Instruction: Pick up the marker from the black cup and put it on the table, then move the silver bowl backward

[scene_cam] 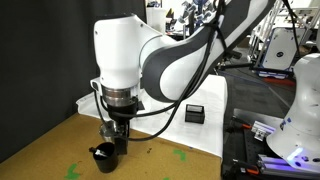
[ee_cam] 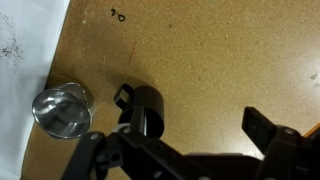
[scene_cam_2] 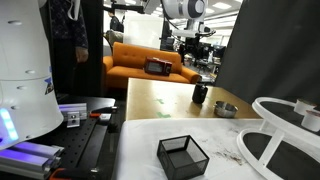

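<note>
The black cup (ee_cam: pixel 147 110) lies under my wrist camera on the brown table (ee_cam: pixel 210 60), with its handle toward the upper left. It also shows in both exterior views (scene_cam: pixel 104 153) (scene_cam_2: pixel 200 94). I cannot make out the marker; the cup's inside is dark and partly hidden by my left finger. The silver bowl (ee_cam: pixel 62 110) stands just left of the cup, near the white cloth's edge, and shows in an exterior view (scene_cam_2: pixel 226 109). My gripper (ee_cam: pixel 180 138) is open and empty, above the cup and slightly to its right. In an exterior view it (scene_cam: pixel 116 135) hangs just over the cup.
A white cloth (ee_cam: pixel 20 60) covers the table's side next to the bowl. A black square box (scene_cam: pixel 194 113) (scene_cam_2: pixel 182 155) sits on that cloth. Small green marks (scene_cam: pixel 181 155) are on the wood. A large white-and-black round stack (scene_cam_2: pixel 290 125) stands at the cloth's edge.
</note>
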Available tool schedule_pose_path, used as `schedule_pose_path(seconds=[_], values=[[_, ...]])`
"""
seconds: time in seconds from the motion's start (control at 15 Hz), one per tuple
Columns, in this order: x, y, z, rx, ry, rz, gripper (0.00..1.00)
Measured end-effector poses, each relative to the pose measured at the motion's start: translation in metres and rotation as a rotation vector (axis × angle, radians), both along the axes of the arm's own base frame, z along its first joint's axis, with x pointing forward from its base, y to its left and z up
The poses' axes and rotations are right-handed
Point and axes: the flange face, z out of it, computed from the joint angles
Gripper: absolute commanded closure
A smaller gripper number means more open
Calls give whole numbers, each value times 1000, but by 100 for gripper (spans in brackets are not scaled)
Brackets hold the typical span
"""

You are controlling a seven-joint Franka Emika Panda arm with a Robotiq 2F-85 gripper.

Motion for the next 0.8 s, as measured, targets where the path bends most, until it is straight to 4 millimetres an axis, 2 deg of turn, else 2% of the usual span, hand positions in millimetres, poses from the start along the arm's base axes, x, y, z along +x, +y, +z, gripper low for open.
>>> schedule_pose_path(seconds=[0.2, 0.53, 0.8], values=[[12, -5, -9, 13, 7, 44, 0], [50, -32, -31, 58, 44, 69, 0], [65, -23, -43, 73, 47, 107, 0]])
